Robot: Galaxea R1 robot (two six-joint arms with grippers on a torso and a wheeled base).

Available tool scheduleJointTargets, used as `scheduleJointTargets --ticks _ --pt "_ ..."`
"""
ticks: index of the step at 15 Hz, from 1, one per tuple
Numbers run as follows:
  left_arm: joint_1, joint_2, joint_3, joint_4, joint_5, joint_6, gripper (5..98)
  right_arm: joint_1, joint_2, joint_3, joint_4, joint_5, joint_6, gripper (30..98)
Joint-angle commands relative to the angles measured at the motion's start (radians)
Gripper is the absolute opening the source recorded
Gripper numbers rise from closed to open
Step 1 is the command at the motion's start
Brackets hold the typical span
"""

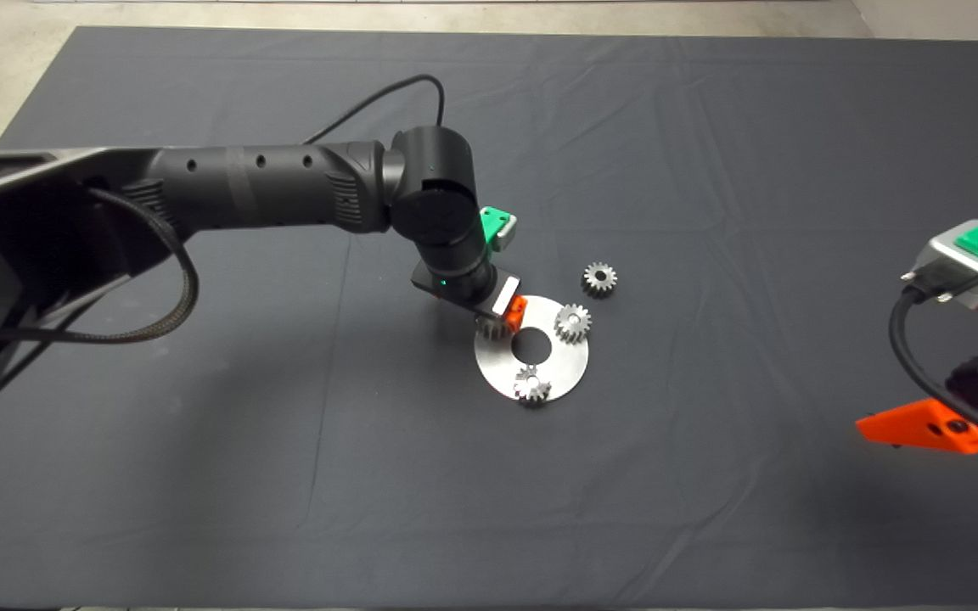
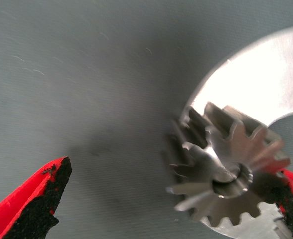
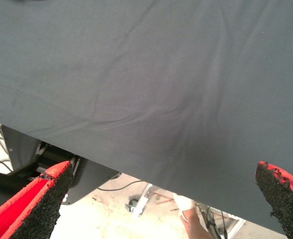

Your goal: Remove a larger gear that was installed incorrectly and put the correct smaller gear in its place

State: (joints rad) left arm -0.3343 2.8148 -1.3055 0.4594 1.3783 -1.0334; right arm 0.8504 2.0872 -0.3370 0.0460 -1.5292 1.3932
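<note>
dark cloth is covering the worktop (image 1: 710, 127). we are spreading the left gripper (image 2: 166, 199) fingers around the larger gear (image 2: 226, 174) on the disc (image 1: 570, 365); centre them before squeezing. smaller gear (image 1: 599, 277) is lying just beside the disc. right gripper (image 3: 161, 199) is waiting, fingers spread.

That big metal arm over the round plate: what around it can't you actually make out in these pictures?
- Head view: the left pincer hides the gear beneath it; only a few teeth show.
- Left wrist view: that gear is blurred, and whether the fingers touch it is unclear. The round plate is cut off by the picture's edge.
- Head view: the right pincer is cut off at the edge.
</note>
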Motion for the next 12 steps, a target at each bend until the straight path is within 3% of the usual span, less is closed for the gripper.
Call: scheduleJointTargets --ticks 1,12 --pt "-0.019 0.004 0.000 0.009 0.005 0.006 98.2 0.017 0.000 0.001 0.026 -0.005 0.007 96.8" --pt "-0.020 0.035 0.000 0.009 0.001 0.016 95.3 0.015 -0.002 0.002 0.026 -0.005 0.007 96.8"
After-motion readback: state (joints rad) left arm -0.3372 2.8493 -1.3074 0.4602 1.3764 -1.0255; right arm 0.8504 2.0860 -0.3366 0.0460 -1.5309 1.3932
